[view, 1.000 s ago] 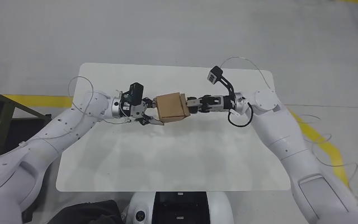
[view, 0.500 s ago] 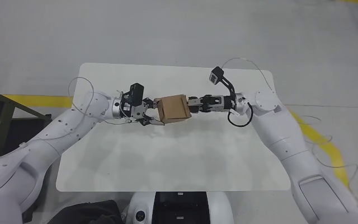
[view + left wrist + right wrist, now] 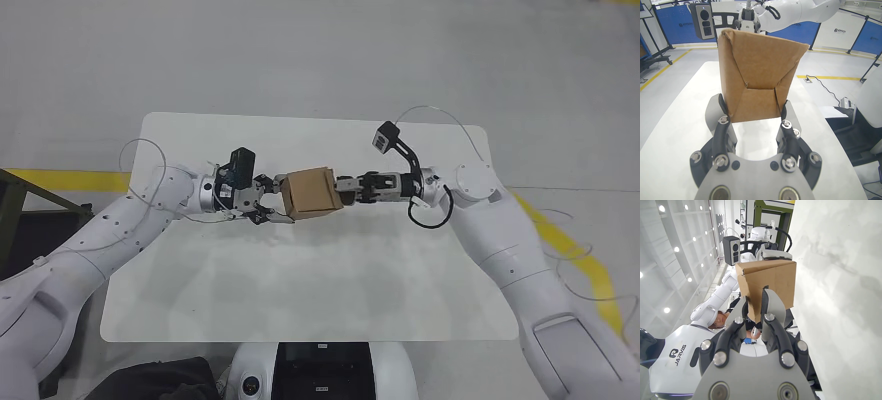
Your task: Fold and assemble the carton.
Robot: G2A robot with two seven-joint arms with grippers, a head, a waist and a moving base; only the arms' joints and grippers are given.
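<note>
— What's the room like?

— Grey floor (image 3: 320, 50) with a yellow line (image 3: 60, 180) running past the left edge of a white tabletop (image 3: 300, 290). The left wrist view shows blue and white barrier panels (image 3: 840, 36) behind.

— And the carton?

— The brown cardboard carton (image 3: 308, 191) is between the two arms, midway between the tabletop's left and right edges and nearer the far edge than the near one. It is held clear of the tabletop.

— Who has hold of it?

— The left arm. The left gripper (image 3: 268, 199) meets it from the left edge's side. Its fingers (image 3: 723, 106) stand wide apart, with the carton's closed end between them and a black pad against each outer wall. From that wrist you look straight at the outside of that end: bare cardboard flaps folded across it.

— The other arm?

— The right gripper (image 3: 345, 188) comes in from the right edge's side, opposite the first. Its fingers (image 3: 772, 302) are drawn nearly together, with a small gap between them at the carton's end.

— How do the arms line up?

— Roughly in one line across the tabletop, with the carton touching both grippers.
</note>
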